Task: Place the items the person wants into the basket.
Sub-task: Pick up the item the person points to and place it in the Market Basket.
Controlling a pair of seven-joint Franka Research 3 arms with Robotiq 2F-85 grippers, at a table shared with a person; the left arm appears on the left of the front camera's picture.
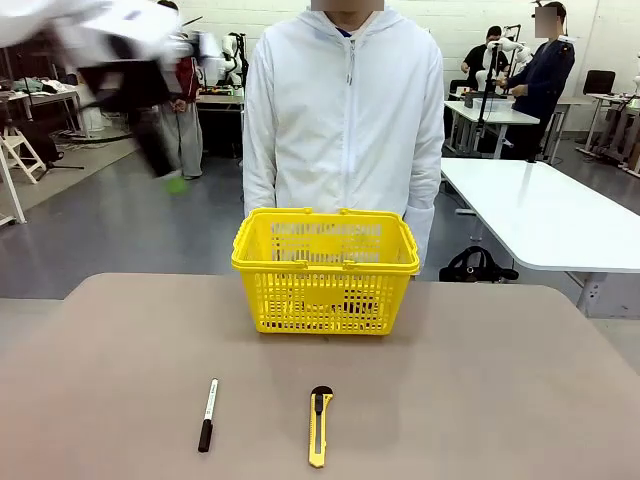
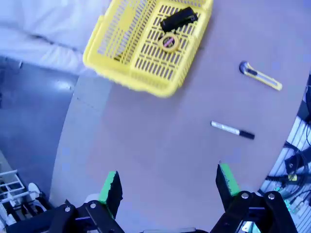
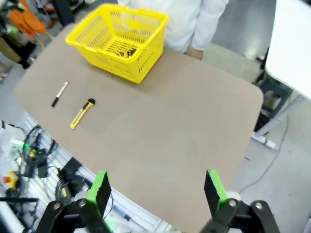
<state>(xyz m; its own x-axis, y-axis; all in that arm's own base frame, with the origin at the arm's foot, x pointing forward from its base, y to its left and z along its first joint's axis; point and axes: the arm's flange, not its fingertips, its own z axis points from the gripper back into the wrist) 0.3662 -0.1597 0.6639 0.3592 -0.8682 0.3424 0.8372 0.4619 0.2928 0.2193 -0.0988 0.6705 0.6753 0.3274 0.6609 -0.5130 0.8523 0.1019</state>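
tape measure (image 2: 169,42) in basket (image 2: 121,63); grippers empty — raised

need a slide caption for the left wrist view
Open left gripper high above the table; tape measure lies in the yellow basket, marker and knife left outside.

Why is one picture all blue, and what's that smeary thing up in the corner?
Left wrist view: a blue colour cast tints the table and floor, though the basket stays yellow. Front view: the smear at top left is the left arm, motion-blurred; the marker and knife are sharp. Right wrist view: natural colours, with wide-angle bending at the edges.
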